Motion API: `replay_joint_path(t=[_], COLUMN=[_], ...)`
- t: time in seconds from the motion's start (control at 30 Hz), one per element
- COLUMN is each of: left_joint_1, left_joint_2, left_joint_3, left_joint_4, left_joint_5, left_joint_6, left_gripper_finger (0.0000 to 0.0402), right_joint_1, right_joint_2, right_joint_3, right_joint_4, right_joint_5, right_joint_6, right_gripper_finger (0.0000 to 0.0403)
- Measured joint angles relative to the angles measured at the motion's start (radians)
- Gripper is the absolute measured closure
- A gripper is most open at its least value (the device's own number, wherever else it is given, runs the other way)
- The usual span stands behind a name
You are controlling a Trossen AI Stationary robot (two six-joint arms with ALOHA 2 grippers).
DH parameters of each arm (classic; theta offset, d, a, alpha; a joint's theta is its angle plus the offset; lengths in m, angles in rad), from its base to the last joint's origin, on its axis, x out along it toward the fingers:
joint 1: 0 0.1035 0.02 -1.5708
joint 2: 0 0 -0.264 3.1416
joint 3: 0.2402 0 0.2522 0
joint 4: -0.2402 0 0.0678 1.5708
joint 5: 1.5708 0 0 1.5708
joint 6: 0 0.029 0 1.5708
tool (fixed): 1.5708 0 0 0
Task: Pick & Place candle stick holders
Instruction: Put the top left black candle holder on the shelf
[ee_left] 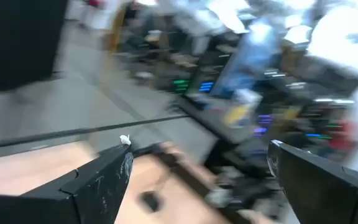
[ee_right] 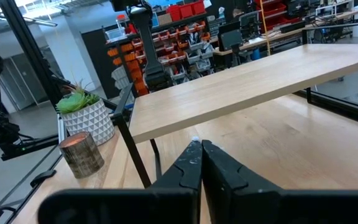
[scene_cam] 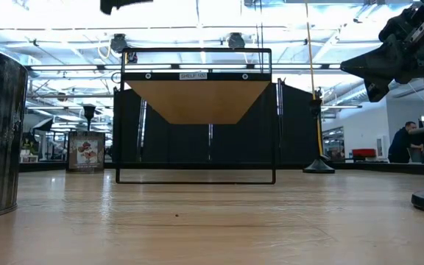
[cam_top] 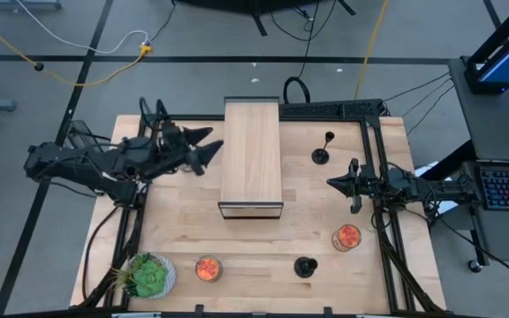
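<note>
Seen from above, a pale wood table (cam_top: 263, 247) holds a wooden shelf (cam_top: 252, 155) on a thin black frame at its centre. The left arm reaches in from the left side, bent and raised, its gripper (cam_top: 208, 147) near the shelf's left edge, with the two dark fingers (ee_left: 101, 180) spread wide and holding nothing. The right arm lies along the table's right side, its gripper (cam_top: 332, 183) pointing toward the shelf, fingers (ee_right: 188, 165) pressed together and empty.

Two black candle holders show. A tall holder (cam_top: 322, 150), a round flat base with a thin stem and small cup, stands upright right of the shelf, near the right gripper. A squat holder (cam_top: 305, 266) sits near the front edge, well apart from both grippers.

Two round orange-topped candles rest near the front: one (cam_top: 208, 268) beside a green succulent (cam_top: 146, 275) in a white faceted pot, the other (cam_top: 347, 237) close to the squat holder.
</note>
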Motion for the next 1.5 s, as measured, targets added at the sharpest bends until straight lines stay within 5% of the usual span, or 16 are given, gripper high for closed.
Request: replay_joint_path(t=[0.4,0.57,0.97,1.5], left_joint_1=[0.298,0.496,0.843,0.972], left_joint_2=[0.070,0.114,0.207,0.330], left_joint_3=[0.232,0.329,0.343,0.342], left_joint_4=[-0.828,-1.028,-1.108,-1.136], left_joint_5=[-0.060,0.055,0.318,0.530], left_joint_6=[-0.329,-0.340,-0.184,-0.035], left_gripper_finger=[0.0023,0.0023,0.0023,0.0023], right_joint_1=[0.000,0.000,0.000,0.000], right_joint_2=[0.000,0.000,0.000,0.000], right_joint_3=[0.000,0.000,0.000,0.000], right_joint_4=[0.001,0.001,0.001,0.001], right_joint_5=[0.000,0.004,0.004,0.004], right_joint_6=[0.000,0.000,0.000,0.000], right_gripper_finger=[0.0403,0.0403,0.0403,0.0403])
